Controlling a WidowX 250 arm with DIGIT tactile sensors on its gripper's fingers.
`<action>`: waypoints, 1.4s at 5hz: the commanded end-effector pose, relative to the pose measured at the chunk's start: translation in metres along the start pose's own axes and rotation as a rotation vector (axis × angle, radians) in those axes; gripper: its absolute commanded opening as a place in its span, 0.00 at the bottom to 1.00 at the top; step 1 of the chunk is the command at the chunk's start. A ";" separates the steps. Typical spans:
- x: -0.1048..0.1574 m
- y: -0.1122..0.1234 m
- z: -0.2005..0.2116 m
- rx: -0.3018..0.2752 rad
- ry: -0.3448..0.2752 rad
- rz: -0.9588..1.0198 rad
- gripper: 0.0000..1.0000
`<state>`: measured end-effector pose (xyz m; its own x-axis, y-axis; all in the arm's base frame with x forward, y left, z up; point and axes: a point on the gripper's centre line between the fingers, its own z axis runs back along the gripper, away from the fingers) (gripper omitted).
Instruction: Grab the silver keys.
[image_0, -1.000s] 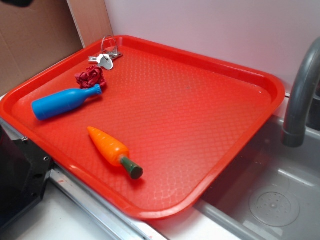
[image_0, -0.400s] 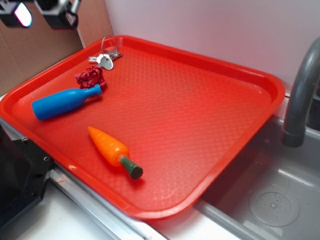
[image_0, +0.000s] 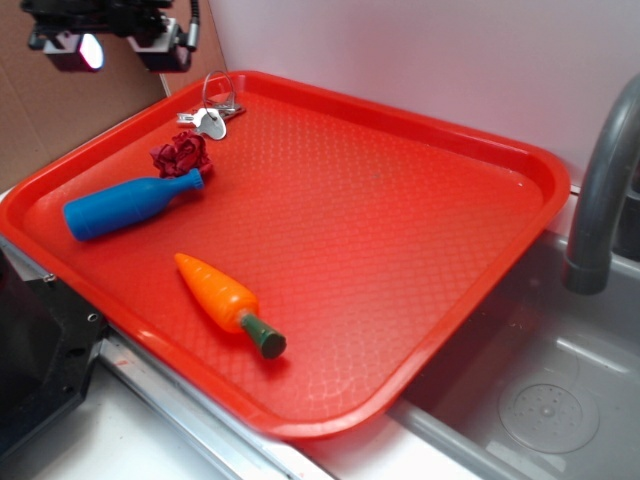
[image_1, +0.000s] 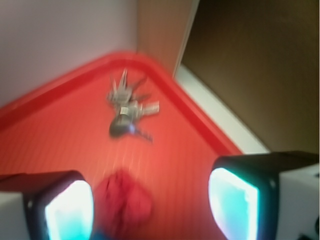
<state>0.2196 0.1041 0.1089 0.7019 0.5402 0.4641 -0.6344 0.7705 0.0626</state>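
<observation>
Red tray (image_0: 420, 215), silver keys (image_0: 212, 118) ring-upright.

This looks like a mock kitchen set up for robot trials, not a lived-in home. A grey curved tap spout (image_0: 603, 190) rises at the right over a grey moulded sink basin (image_0: 520, 400) with a round drain pattern, both with a plastic toy look. A large red textured plastic serving tray (image_0: 480, 150) lies across the sink's edge. On it sit play-food props: an orange plastic carrot with a green stub (image_0: 228, 302) and a blue plastic bottle (image_0: 130, 205). Behind stand a plain pale wall (image_0: 420, 50) and a bare brown cardboard panel (image_0: 60, 110), like a makeshift lab backdrop.
</observation>
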 end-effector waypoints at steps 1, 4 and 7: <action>0.040 -0.005 -0.051 0.035 -0.080 0.032 1.00; 0.075 -0.012 -0.101 0.056 -0.090 0.021 0.00; 0.080 -0.013 -0.083 0.066 0.031 0.016 0.00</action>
<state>0.3055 0.1493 0.0387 0.7412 0.5663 0.3605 -0.6439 0.7516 0.1431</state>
